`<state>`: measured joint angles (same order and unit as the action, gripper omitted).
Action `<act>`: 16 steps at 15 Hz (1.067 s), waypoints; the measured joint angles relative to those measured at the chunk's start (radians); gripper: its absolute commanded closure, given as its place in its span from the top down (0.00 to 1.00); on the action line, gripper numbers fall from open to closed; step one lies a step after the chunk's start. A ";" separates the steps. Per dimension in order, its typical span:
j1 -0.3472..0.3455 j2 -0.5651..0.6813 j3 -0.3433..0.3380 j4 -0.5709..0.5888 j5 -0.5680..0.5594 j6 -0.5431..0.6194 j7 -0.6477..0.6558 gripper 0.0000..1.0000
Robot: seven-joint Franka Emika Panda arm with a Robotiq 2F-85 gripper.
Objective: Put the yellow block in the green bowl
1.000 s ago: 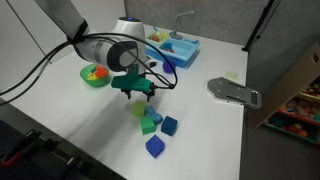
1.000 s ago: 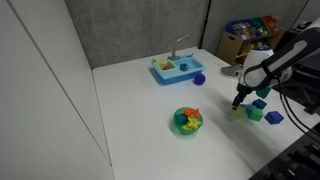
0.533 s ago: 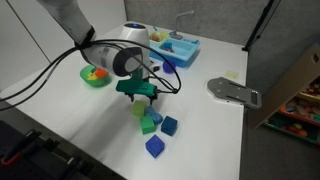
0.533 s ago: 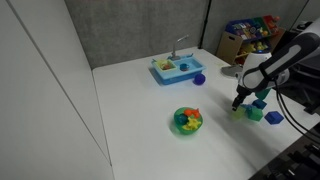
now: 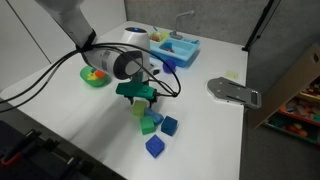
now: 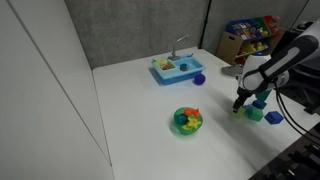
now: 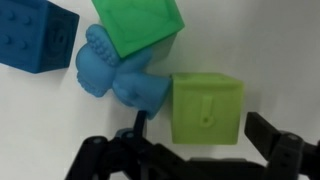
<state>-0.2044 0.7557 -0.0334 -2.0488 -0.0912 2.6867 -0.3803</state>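
Against a blue toy figure lay the yellow block, a green cube just beyond — the gripper hung over it, jaws spread wide, holding nothing. Well apart sat the green bowl — beyond the arm.

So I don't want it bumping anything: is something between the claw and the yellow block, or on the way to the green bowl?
Nothing lies between the claw and the yellow block. A blue toy figure touches the block's side and may crowd the grasp there. Nothing visible stands on the path to the green bowl.
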 measured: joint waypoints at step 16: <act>0.041 -0.015 0.005 -0.023 -0.017 0.000 0.005 0.29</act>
<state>-0.1631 0.7410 -0.0286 -2.0719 -0.1083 2.6866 -0.3753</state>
